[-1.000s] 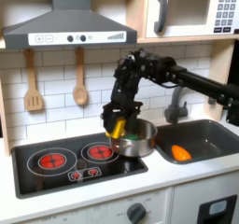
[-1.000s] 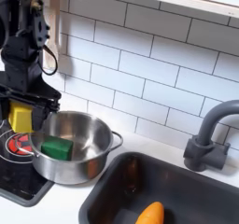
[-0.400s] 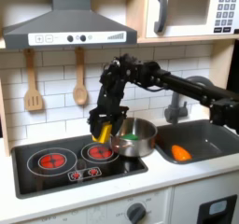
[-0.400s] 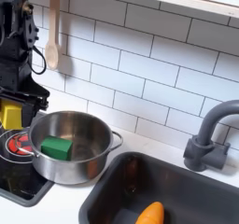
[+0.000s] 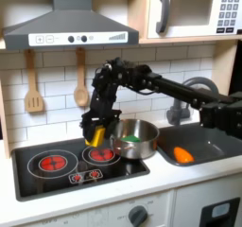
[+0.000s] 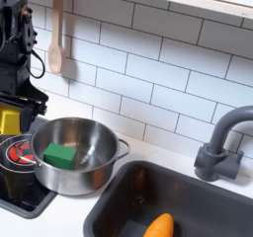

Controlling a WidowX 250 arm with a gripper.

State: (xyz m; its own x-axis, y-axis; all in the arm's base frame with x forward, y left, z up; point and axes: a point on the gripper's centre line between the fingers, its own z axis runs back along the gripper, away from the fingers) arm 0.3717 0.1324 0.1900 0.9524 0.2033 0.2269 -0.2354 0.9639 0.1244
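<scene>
**Yellow block held over the toy stove**

Toy-kitchen counter (image 5: 57,188) runs along the front, with a black stovetop (image 5: 66,165) set into it. Just above the right burner (image 5: 99,154) hangs the gripper (image 5: 95,133), its fingers closed on a yellow block (image 5: 95,134); in the second exterior view the block (image 6: 9,121) sits clamped at the picture's left edge. Right beside the fingers stands a steel pot (image 6: 74,157) with a green block (image 6: 59,155) lying inside. Farther from the fingers, on the first exterior view's right, an orange carrot (image 5: 182,155) lies in the sink (image 5: 208,136). Behind, two wooden utensils (image 5: 80,79) hang on white tile.
</scene>
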